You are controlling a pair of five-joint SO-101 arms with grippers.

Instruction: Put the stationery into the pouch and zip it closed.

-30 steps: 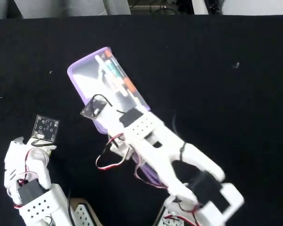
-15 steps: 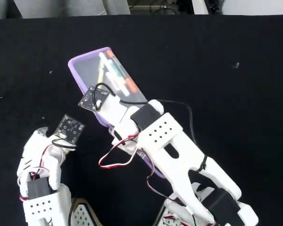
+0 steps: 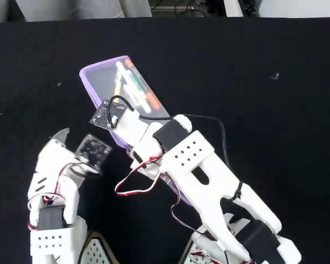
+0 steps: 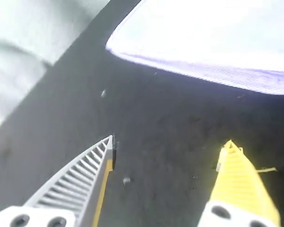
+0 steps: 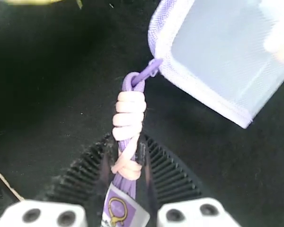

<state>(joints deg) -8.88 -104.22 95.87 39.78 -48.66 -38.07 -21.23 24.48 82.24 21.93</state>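
Note:
A clear pouch (image 3: 102,82) with a purple rim lies slanted on the black table, with several coloured pens (image 3: 136,87) inside it. The right arm (image 3: 187,159) lies over the pouch's near half. In the right wrist view my right gripper (image 5: 128,153) is shut on the purple and pink zipper pull cord (image 5: 128,111), which leads to the pouch's corner (image 5: 157,66). My left gripper (image 3: 71,144) stands open just left of the pouch, its fingers (image 4: 87,177) spread over bare table with nothing between them. The pouch's rim (image 4: 203,73) lies a little ahead of it.
The black table (image 3: 275,110) stretches wide to the right and far side of the pouch. Red and white wires (image 3: 133,184) hang from the right arm. Both arm bases stand at the near edge.
The right arm rose over the pouch, then held still. The left arm swung up and to the right, closer to the pouch's left edge.

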